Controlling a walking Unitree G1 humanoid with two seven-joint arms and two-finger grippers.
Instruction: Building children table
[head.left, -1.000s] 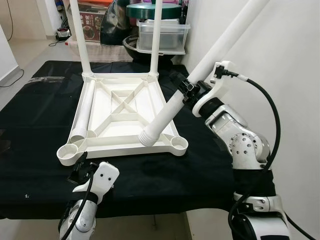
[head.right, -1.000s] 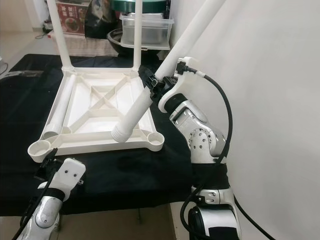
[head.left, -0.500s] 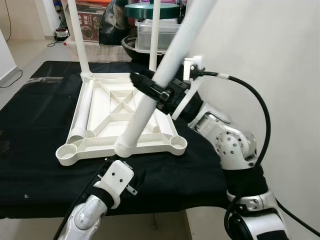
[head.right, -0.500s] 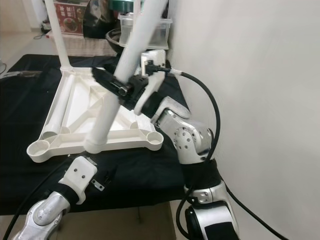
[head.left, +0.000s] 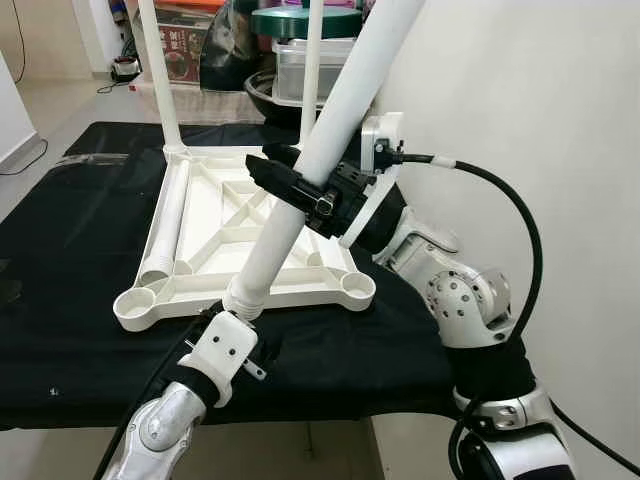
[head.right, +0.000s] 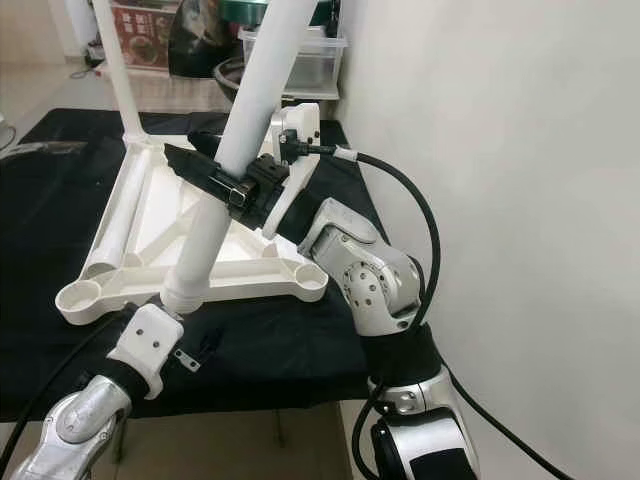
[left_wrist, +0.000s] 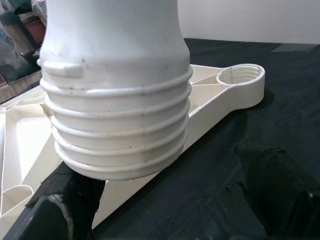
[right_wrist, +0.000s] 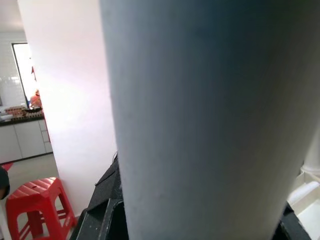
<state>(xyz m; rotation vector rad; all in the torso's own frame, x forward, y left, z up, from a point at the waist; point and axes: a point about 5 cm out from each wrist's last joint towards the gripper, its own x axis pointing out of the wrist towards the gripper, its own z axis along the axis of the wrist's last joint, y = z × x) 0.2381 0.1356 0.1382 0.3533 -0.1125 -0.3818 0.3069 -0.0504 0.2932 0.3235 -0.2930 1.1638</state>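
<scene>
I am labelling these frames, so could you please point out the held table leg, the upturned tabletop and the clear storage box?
table leg (head.left: 345, 95), left eye view, upper shaft.
tabletop (head.left: 215, 258), left eye view, ribbed underside.
storage box (head.left: 345, 75), left eye view, front wall.

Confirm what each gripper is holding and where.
Right gripper is clamped around the mid-shaft of the white table leg. Left gripper sits at the leg's threaded end; whether it grips cannot be told.

Right hand (head.left: 292, 187) clamped mid-air, arm bent across; left hand (head.left: 224, 322) raised, fingers apart.
</scene>
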